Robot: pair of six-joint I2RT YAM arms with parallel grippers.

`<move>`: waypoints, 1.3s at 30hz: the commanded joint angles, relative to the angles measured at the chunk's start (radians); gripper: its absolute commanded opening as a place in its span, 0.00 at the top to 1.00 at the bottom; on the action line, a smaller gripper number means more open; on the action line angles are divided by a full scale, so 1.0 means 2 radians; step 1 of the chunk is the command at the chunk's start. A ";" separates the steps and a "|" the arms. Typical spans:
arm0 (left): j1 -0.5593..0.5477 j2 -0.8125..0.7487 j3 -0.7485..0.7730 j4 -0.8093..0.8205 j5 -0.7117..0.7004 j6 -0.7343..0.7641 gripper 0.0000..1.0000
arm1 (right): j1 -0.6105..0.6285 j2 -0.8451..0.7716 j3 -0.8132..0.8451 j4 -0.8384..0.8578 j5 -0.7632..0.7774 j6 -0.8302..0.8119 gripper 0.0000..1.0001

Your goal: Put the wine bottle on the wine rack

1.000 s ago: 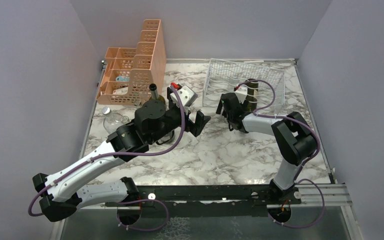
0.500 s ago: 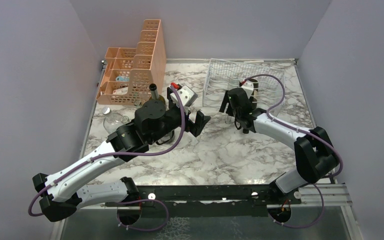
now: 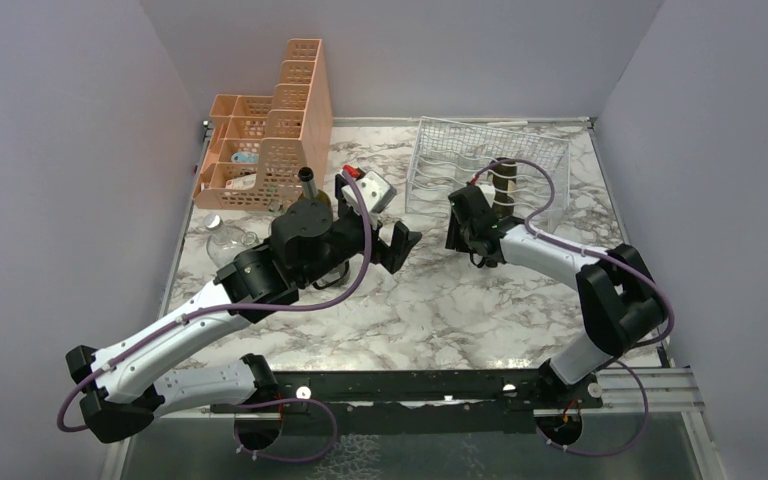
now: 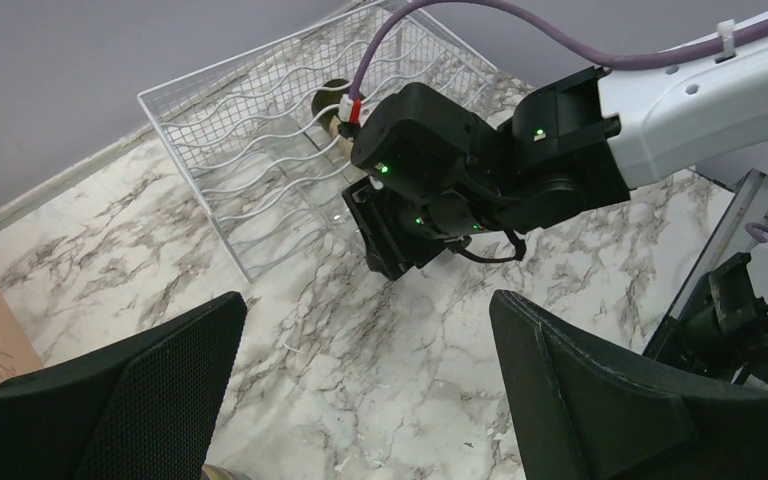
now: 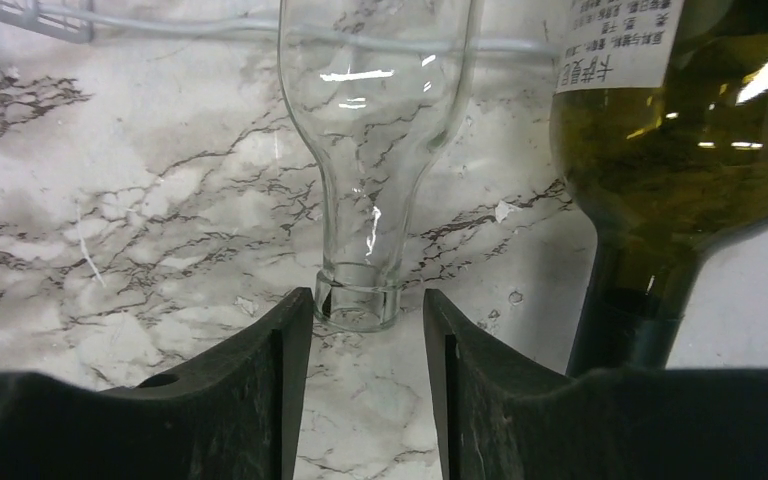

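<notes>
Clear bottle [image 5: 375, 150] lies neck-out in rack [image 3: 430, 160] beside green bottle [image 5: 680, 150], my right gripper [image 5: 367, 300] loosely flanking its mouth, left gripper [image 4: 365, 300] wide, empty; looks placed, but right gripper is still closing on the mouth.

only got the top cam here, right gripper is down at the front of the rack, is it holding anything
Observer: Not clamped, as far as I can tell. The right wrist view shows a clear glass bottle, its mouth between the tips of the right gripper, with a gap on one side.
Operator: anything next to it
Observer: A dark green bottle lies right beside it, neck pointing the same way.
Operator: and the left gripper
Observer: In the left wrist view the left gripper is wide open with nothing between its fingers, facing the wine rack.
</notes>
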 commanded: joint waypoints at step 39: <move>-0.001 -0.010 0.072 -0.010 -0.066 0.035 0.01 | -0.004 -0.081 0.061 -0.013 -0.055 -0.054 0.28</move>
